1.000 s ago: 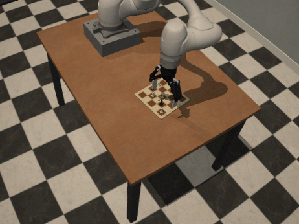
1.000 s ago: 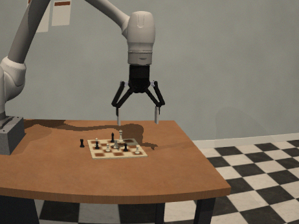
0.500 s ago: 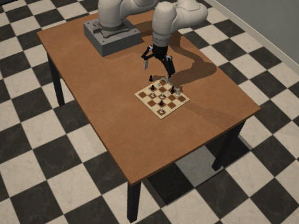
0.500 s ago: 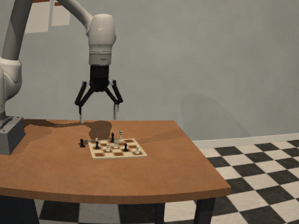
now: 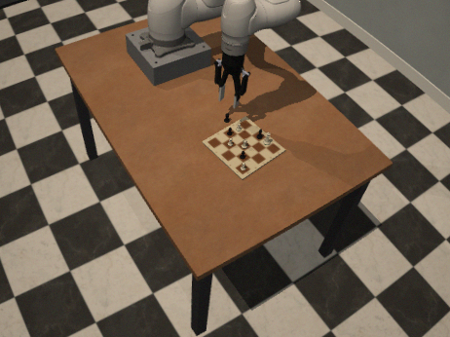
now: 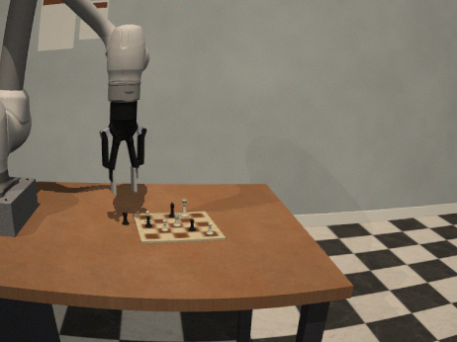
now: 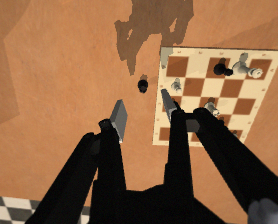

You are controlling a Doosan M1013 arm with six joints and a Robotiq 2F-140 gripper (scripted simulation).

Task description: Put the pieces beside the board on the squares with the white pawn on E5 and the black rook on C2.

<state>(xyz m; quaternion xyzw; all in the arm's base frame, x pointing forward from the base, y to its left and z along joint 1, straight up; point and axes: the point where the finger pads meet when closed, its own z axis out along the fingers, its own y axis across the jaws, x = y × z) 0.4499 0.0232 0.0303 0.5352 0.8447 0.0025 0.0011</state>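
From where I stood, the grey pedestal (image 6: 22,209) sat at the far left of the wooden table (image 6: 277,268), and the pale arm (image 6: 74,3) rose from it, arched over and dropped its last link straight down; the wrist pointed squarely at the tabletop, so the black gripper (image 6: 124,186) hung vertical, well above the wood and touching nothing; its two fingers stood partly spread, with open air between the pads and no piece in them; its shadow lay on the table just beneath.

Below the fingertips and a little toward me stood the black rook (image 6: 125,218), upright on the bare table, just beside the board's left edge and not on any square; in the wrist view the same rook (image 7: 143,85) showed ahead of the gap between the two fingers, nearer the right one, apart from both.

To the right of the gripper lay the small chessboard (image 6: 148,236), flat on the table, with several white and black pieces upright on it; the tallest white piece (image 6: 184,207) stood at its back row with a black piece (image 6: 172,210) just left of it; I could not read the edge letters, so I could not tell which white piece was the pawn on E5.
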